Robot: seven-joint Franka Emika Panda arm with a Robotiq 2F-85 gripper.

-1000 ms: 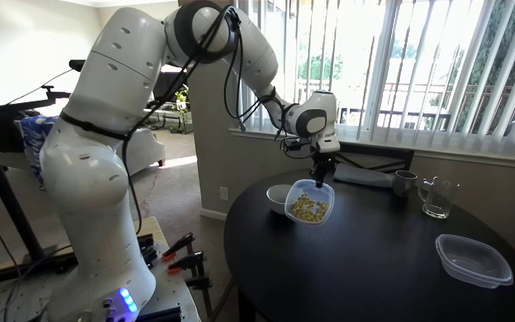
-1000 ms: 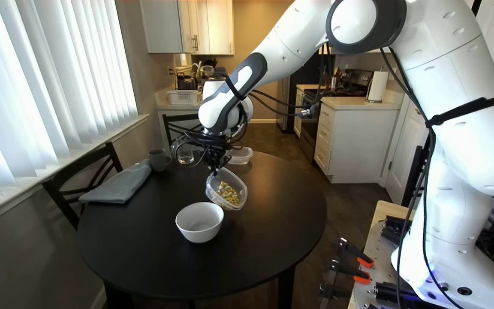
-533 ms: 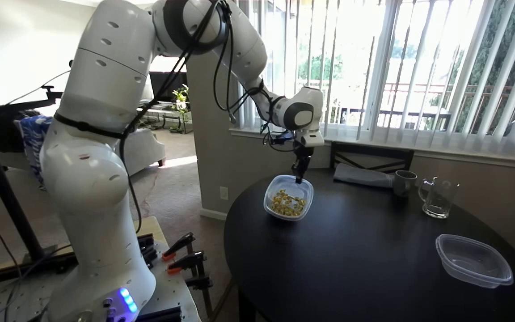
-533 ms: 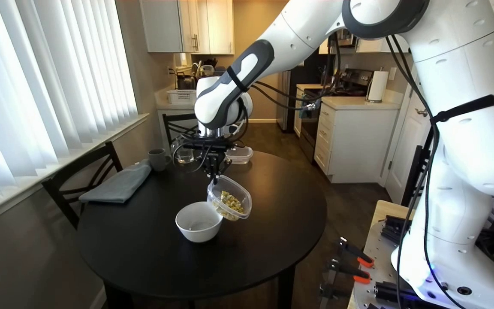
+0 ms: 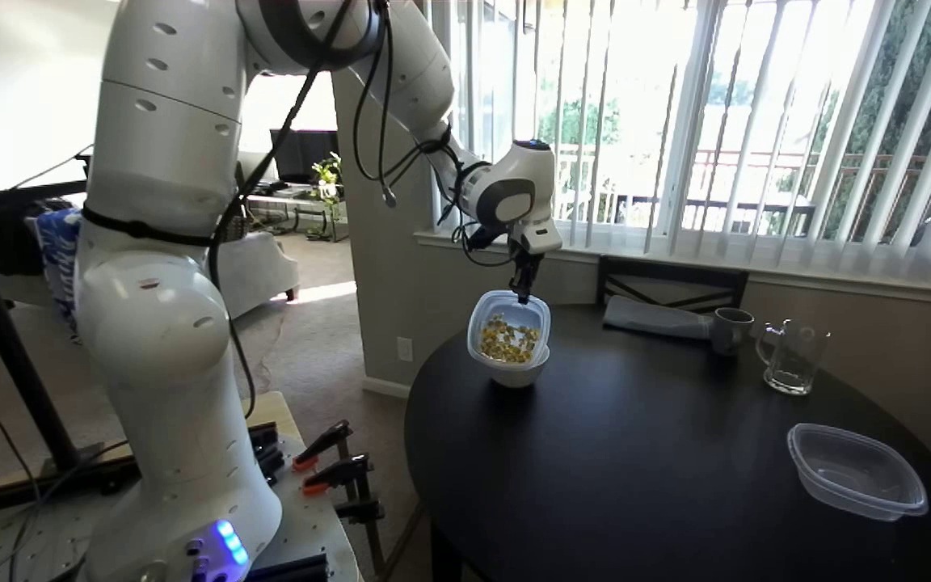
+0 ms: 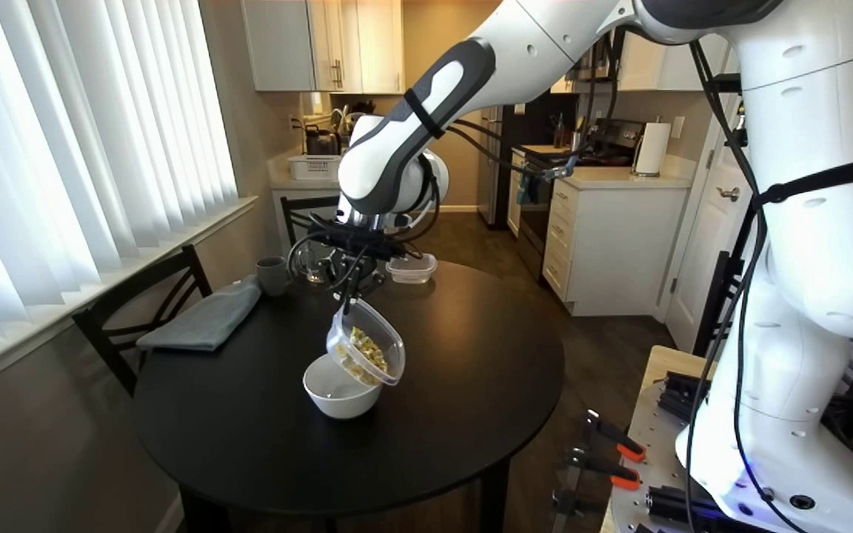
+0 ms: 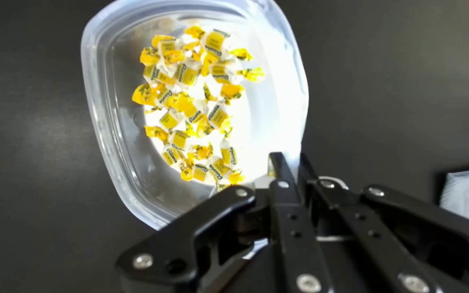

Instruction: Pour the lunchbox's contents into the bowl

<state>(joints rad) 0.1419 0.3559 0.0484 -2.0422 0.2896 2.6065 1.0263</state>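
Note:
The lunchbox, a clear rounded-square tub [image 5: 537, 317], hangs tilted in the air, and it also shows in an exterior view [image 6: 391, 345] and in the wrist view [image 7: 259, 110]. Its contents [image 5: 507, 339] are yellow and white wrapped sweets, seen closely in the wrist view [image 7: 193, 106], heaped inside. The white bowl [image 6: 341, 406] stands upright on the table. The lunchbox's lower part is over the bowl's rim and hides part of the bowl [image 5: 518, 377]; I cannot tell if they touch. My gripper [image 7: 290, 158] is shut on the lunchbox's upper wall.
A larger clear container [image 5: 857, 481] stands on the round dark table [image 5: 635, 485]. A glass mug [image 5: 793, 360], a grey mug [image 5: 730, 331] and a folded cloth [image 5: 657, 317] lie toward the window side. A dark chair [image 6: 160, 296] stands against the table there.
The gripper has carried the lunchbox from beside the bowl to above its rim, moving left and slightly up in an exterior view. The lunchbox looks more tilted. The sweets stay inside it.

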